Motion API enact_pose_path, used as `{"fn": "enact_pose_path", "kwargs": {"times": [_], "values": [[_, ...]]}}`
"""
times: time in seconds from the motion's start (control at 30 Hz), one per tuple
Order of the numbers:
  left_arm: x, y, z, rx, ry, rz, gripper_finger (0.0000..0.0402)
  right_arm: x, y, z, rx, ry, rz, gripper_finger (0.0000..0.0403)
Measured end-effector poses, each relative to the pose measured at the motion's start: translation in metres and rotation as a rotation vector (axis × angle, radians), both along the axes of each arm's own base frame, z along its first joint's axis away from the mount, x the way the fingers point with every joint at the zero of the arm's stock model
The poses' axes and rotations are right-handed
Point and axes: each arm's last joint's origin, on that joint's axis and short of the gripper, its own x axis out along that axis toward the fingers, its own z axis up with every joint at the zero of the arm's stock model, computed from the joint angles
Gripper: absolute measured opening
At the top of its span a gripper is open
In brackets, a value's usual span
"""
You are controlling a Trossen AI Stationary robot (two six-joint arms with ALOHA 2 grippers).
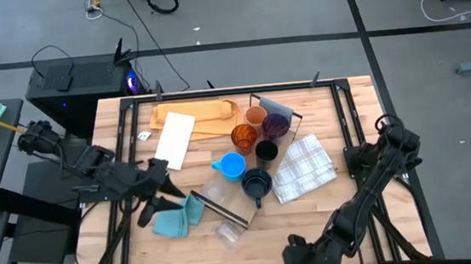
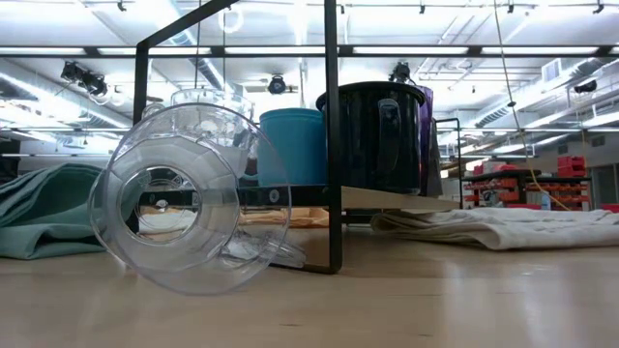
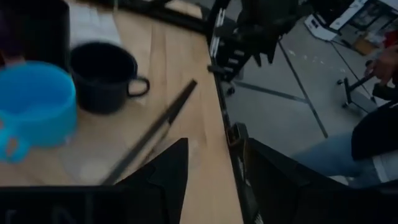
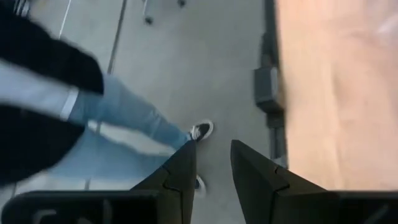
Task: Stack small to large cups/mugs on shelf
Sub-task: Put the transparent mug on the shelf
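Observation:
The shelf (image 2: 387, 198) runs slantwise across the table's middle, from its near end frame (image 1: 222, 208) to a grey end panel (image 1: 274, 105). On it stand a tan cup (image 1: 255, 116), amber cup (image 1: 244, 137), purple tumbler (image 1: 275, 126), black cup (image 1: 265, 152), light blue mug (image 1: 232, 166) and dark mug (image 1: 256, 182). One clear cup (image 2: 174, 203) lies on its side on the table before the shelf. My left gripper (image 1: 170, 182) hovers open left of the mugs, holding nothing. At the table's near edge my right gripper (image 4: 213, 168) stands slightly open over the floor.
A teal cloth (image 1: 179, 216) lies near my left gripper. A white checked cloth (image 1: 304, 167) is spread right of the shelf, and tan paper (image 1: 200, 114) under a pale board (image 1: 175, 139) lies at the back. A person's legs (image 4: 124, 124) stand beside the table.

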Motion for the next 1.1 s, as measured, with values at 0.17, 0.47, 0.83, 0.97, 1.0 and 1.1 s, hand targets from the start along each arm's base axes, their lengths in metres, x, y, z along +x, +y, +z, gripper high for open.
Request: {"fn": "enact_pose_path", "kwargs": {"times": [0.17,0.47,0.83,0.97,1.0,1.1], "values": [[-0.01,-0.017,-0.006,-0.028,0.068,0.027,0.0158,-0.004,0.007,0.0,-0.1,-0.089,0.195,0.0105],[0.001,-0.056,-0.027,-0.1,0.177,0.046,0.014,0.0,0.004,0.0,-0.296,-0.259,0.333,0.0105],[0.011,-0.063,-0.034,-0.134,0.204,0.098,0.0136,0.04,0.015,0.035,-0.541,-0.557,0.506,0.0105],[0.011,-0.063,-0.034,-0.144,0.207,0.106,0.0133,0.07,0.016,0.031,-0.674,-0.461,0.574,0.0105],[0.011,-0.063,-0.034,-0.144,0.206,0.106,0.0133,0.076,0.014,0.025,-0.704,-0.399,0.59,0.0105],[0.01,-0.062,-0.034,-0.132,0.205,0.1,0.0134,0.091,0.01,0.006,-0.835,-0.259,0.652,0.0105]]}}
